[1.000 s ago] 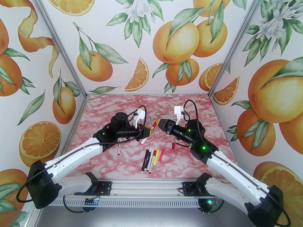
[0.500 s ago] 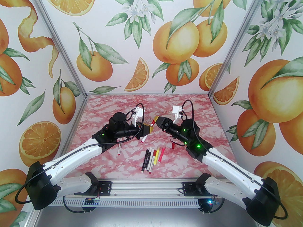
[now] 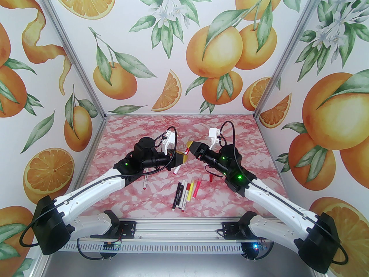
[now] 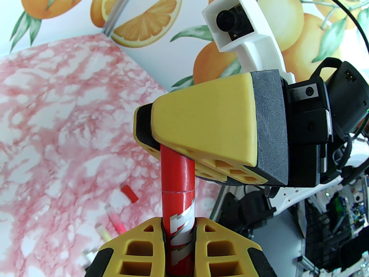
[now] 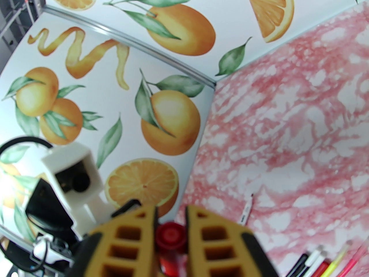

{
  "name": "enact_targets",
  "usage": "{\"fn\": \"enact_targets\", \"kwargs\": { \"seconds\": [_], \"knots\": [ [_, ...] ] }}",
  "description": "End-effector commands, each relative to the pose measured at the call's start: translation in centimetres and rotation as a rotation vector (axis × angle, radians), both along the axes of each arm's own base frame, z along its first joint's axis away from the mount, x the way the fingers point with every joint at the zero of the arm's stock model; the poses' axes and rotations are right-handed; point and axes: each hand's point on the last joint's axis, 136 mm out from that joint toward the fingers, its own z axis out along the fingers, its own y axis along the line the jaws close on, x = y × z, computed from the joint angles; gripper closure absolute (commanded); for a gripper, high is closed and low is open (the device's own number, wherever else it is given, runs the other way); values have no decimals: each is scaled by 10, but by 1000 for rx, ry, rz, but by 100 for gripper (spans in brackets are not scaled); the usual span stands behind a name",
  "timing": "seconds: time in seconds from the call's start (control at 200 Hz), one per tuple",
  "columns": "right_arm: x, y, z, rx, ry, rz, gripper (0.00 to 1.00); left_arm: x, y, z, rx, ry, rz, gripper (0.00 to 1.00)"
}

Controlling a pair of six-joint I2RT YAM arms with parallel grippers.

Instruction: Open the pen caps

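Note:
My left gripper (image 3: 184, 156) is shut on a red-and-white pen (image 4: 179, 212), held above the table with its white lower end (image 3: 176, 170) sticking out below. The pen's red cap (image 4: 177, 169) meets the barrel at a closed seam. Its tip runs in between the yellow fingers (image 4: 201, 131) of my right gripper (image 3: 188, 149), which is shut on it. From the right wrist, the cap's round end (image 5: 170, 235) shows between that gripper (image 5: 170, 212). Several more pens (image 3: 186, 193) lie side by side on the table. A loose red cap (image 3: 211, 178) lies to their right.
A white pen with a red tip (image 3: 144, 182) lies alone under the left arm. The pink marble table (image 3: 245, 131) is walled in by orange-print panels on three sides. The yellow pen (image 4: 103, 232) and the pink pen (image 4: 116, 225) lie below the held pen.
The right arm has shifted left and its gripper has moved in closer over the pen's red end. The left gripper and pen have barely moved.

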Motion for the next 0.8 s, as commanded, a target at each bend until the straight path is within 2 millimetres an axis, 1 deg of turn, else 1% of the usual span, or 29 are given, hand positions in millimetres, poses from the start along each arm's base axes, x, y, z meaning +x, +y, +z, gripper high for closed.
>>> {"fn": "enact_targets", "kwargs": {
  "seconds": [0.0, 0.07, 0.195, 0.31, 0.395, 0.465, 0.55, 0.68, 0.796],
  "knots": [
    [-1, 1, 18, 7, -51, -1, 91, -10, -6, -10, 19, 7, -70, 100],
    [2, -3, 20, -19, -63, -23, 94, -15, -8, -17, 27, 20, -91, 100],
    [8, -10, 30, -46, -103, -68, 96, -24, -11, -33, 39, 54, -122, 100],
    [15, -17, 39, -53, -134, -98, 100, -31, -12, -54, 84, 83, -130, 100],
    [19, -22, 46, -43, -162, -115, 100, -33, -10, -66, 105, 100, -129, 100],
    [21, -27, 50, -37, -180, -130, 100, -36, -10, -70, 104, 112, -141, 100],
    [23, -31, 57, -21, -203, -145, 100, -42, -15, -73, 104, 121, -165, 100],
    [26, -40, 64, 3, -230, -174, 100, -50, -22, -85, 134, 135, -194, 100],
    [29, -48, 73, 26, -259, -205, 100, -55, -27, -91, 138, 146, -210, 100]
  ]
}}
